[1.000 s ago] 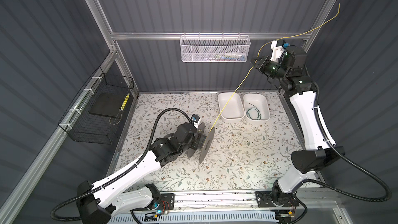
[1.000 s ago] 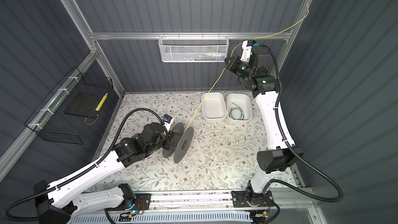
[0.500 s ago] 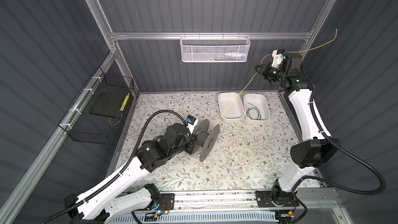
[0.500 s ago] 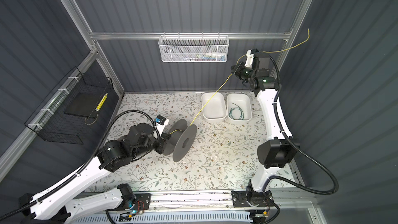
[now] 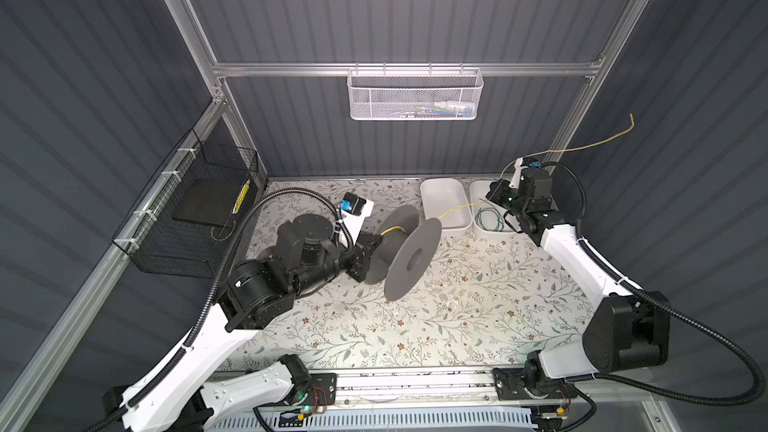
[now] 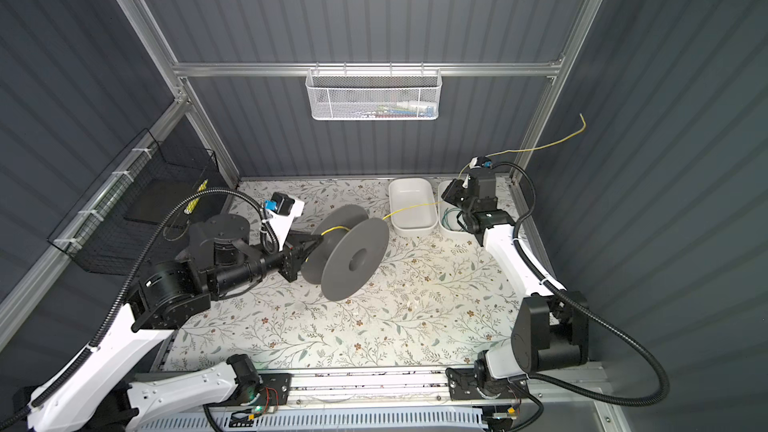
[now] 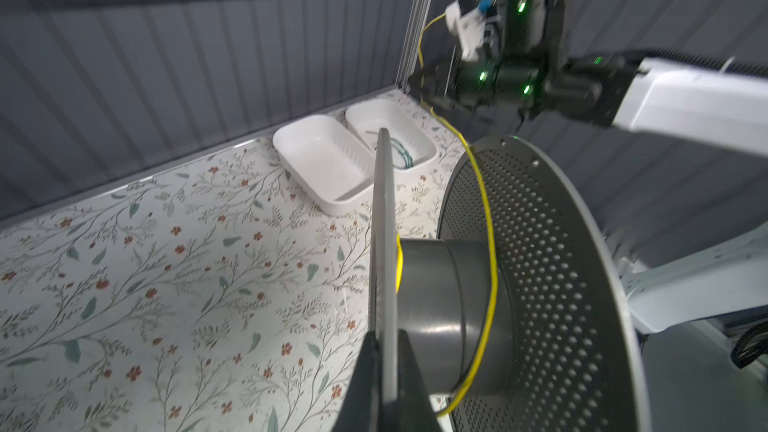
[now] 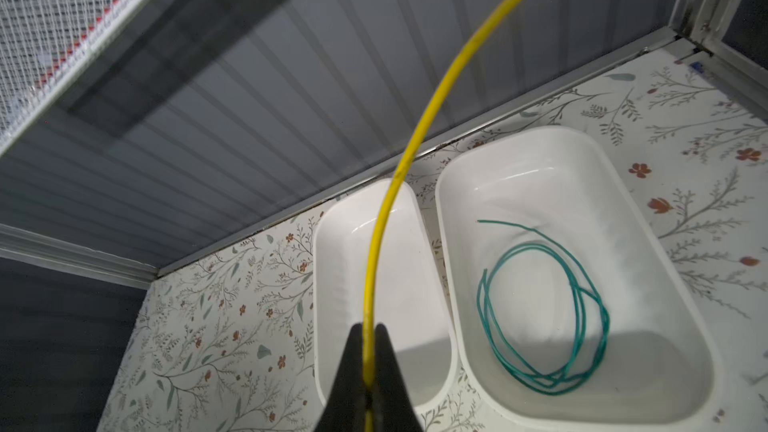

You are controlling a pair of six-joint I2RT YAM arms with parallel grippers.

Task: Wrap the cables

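Spool (image 5: 409,257) is my reference: a grey reel with its axis lying roughly level, one flange toward my left arm and the other facing away. It clears the table.

The yellow cable (image 5: 455,211) comes off the hub (image 7: 436,309), crosses the rim of the far flange and runs nearly straight to my right gripper (image 5: 491,199). That gripper sits beyond the spool, over the white trays (image 5: 426,201). The cable's long axis therefore points from hub to right gripper, slanting off the spool axis. The right arm is nearer the free run, and the loose tail pokes out past it, away from the spool.

About one turn on the hub, as far as I can see.

Left gripper (image 7: 384,351): pressed together on the edge of the near flange, thin disc between the fingers.

Right gripper: tips pinching the cable, which passes between them.

My read is that the next wrap hinges on landing that run between the flanges.
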